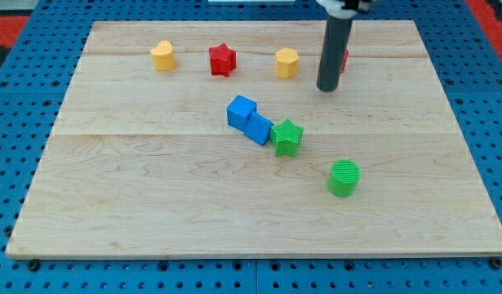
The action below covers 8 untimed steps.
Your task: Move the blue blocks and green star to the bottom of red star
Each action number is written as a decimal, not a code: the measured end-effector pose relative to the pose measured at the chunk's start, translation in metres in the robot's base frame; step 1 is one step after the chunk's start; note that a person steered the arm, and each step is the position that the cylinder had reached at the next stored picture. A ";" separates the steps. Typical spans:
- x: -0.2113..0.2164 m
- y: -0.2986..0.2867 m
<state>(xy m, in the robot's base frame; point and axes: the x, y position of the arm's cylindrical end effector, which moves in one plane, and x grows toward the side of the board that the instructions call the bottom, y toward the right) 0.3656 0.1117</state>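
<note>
Blue blocks and green star clustered mid-table, my tip moving in the far part of the table.

A blue cube and a blue triangular block touch each other and the green star (287,136) sits just beside the lower one, all near the table's (153,212) centre, below and to the view's right of the red star (222,60), which stands close to the top edge between a yellow block (162,55) and a yellow hexagonal block (287,62). My tip (327,87) is moving in the far part of the table, right of that hexagon, well apart from the cluster and hiding part of a red block (344,57). There are no jaws here, only a rod, so nothing is held. The blocks look small, light, rigid and likely to slide easily on smooth wood; I judge pushing flat faces squarely from the right side best, since star points may make it spin. A green cylinder (344,178) lies toward the bottom right.
</note>
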 end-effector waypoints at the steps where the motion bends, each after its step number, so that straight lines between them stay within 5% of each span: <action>1: 0.037 -0.032; 3: 0.079 -0.073; 5: 0.081 -0.056; 7: 0.073 -0.128; 8: 0.073 -0.092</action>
<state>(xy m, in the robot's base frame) 0.4387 0.0196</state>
